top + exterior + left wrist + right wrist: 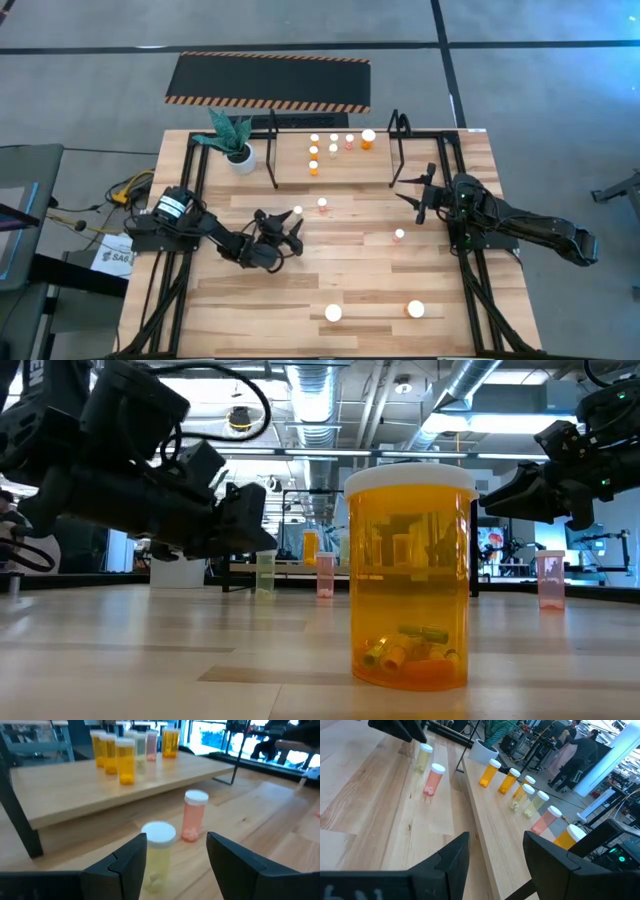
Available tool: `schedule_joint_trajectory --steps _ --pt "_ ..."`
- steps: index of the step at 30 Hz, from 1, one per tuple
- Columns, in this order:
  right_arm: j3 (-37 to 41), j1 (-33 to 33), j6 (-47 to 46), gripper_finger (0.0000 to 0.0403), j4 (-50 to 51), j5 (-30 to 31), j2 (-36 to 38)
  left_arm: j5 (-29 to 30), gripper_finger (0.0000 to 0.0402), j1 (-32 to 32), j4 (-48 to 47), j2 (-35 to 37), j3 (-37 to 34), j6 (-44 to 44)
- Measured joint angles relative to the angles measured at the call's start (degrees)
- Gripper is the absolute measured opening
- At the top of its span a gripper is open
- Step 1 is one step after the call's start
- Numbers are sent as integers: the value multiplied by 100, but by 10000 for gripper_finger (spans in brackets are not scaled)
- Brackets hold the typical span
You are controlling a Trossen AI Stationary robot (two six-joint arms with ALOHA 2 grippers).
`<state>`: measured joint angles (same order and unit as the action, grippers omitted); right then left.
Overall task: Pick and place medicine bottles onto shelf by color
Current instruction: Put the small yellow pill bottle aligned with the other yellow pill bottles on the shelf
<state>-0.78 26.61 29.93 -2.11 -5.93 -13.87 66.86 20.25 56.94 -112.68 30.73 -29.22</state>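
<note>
My left gripper [290,228] [176,837] is open and low over the table. A pale yellow-green bottle with a white cap [159,851] [297,211] stands upright between its fingers, close to one finger; I cannot tell if they touch. A pink bottle [192,816] [323,205] stands just beyond. The shelf [360,160] is a wooden board between two black end loops, with several orange, pale and pink bottles [125,762] [509,781] standing on it. My right gripper [418,195] [496,835] is open and empty by the shelf's right end.
Another pink bottle [399,236] stands mid-table on the right. Two larger bottles [333,313] [415,310] stand near the front edge; an orange one fills the low view [410,575]. A potted plant [238,150] stands left of the shelf.
</note>
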Motion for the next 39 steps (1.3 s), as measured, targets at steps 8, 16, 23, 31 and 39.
schedule_joint_trajectory --steps 8,16,23,31,39 --pt "0 0 0 207 0 0 0 -63 245 -65 -325 0 8 -455" --pt "0 -1 0 207 0 0 0 -410 278 -293 -437 0 8 -471" --pt "0 -2 0 207 0 0 0 -965 278 -649 -659 0 6 -717" --pt "0 0 0 207 0 0 0 -962 278 -815 -657 0 6 -600" --pt "0 0 0 207 0 0 0 -1123 256 -925 -655 0 6 -425"
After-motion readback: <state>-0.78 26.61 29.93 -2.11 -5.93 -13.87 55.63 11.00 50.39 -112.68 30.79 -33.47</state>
